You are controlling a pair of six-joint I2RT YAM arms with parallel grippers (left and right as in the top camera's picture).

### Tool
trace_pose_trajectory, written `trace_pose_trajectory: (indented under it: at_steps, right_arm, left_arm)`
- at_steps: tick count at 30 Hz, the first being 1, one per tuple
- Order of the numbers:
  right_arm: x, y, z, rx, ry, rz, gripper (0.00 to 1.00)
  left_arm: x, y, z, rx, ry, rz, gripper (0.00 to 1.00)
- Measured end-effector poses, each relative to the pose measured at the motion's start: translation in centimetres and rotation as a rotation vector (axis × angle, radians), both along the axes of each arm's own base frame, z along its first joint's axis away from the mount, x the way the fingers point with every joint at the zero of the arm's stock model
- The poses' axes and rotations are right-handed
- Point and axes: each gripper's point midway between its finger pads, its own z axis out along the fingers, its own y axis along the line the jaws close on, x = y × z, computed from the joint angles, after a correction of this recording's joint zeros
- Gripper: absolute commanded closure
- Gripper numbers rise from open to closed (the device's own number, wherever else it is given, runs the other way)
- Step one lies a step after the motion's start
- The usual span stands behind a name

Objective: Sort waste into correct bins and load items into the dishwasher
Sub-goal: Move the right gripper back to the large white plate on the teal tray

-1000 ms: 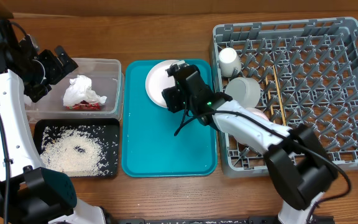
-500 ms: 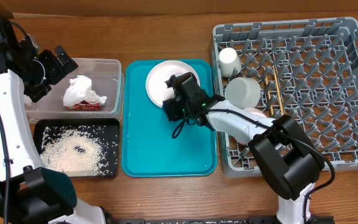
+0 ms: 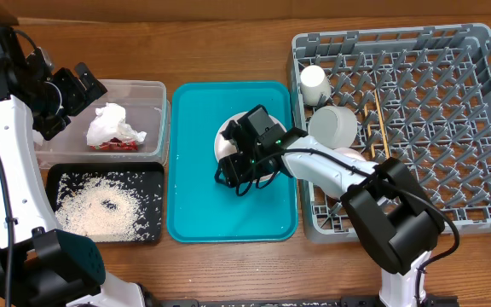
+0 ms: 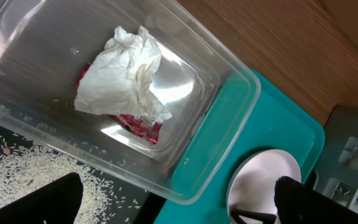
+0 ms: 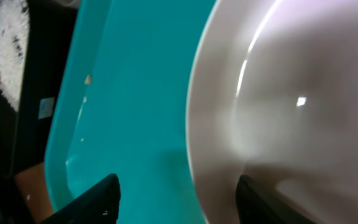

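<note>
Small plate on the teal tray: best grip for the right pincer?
Pinch the rim of the plate from above, on the side away from the rack: it's wide and shallow, so only the thin edge fits, and the teal tray is bare there.

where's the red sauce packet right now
In the overhead view, the sauce packet lies in the clear tub at the upper left. It is partly under the crumpled napkin, just above the black tray.

Small white plate on teal tray
</note>
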Motion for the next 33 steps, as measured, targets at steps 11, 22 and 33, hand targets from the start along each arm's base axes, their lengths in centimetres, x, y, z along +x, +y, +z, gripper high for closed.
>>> trace_pose_trajectory:
  at_steps: [11, 22, 33]
  right_arm:
    - [-5.8, 4.3, 0.5, 0.041, 0.030, 0.163, 0.39]
    - [-7.8, 6.2, 0.9, 0.071, 0.012, 0.231, 0.46]
    - [-2.8, 2.3, 4.2, -0.085, -0.107, 0.109, 0.46]
  left_arm:
    - [0.0, 0.0, 0.0, 0.000, 0.000, 0.000, 0.00]
    - [0.0, 0.0, 0.0, 0.000, 0.000, 0.000, 0.00]
    - [0.0, 0.0, 0.0, 0.000, 0.000, 0.000, 0.00]
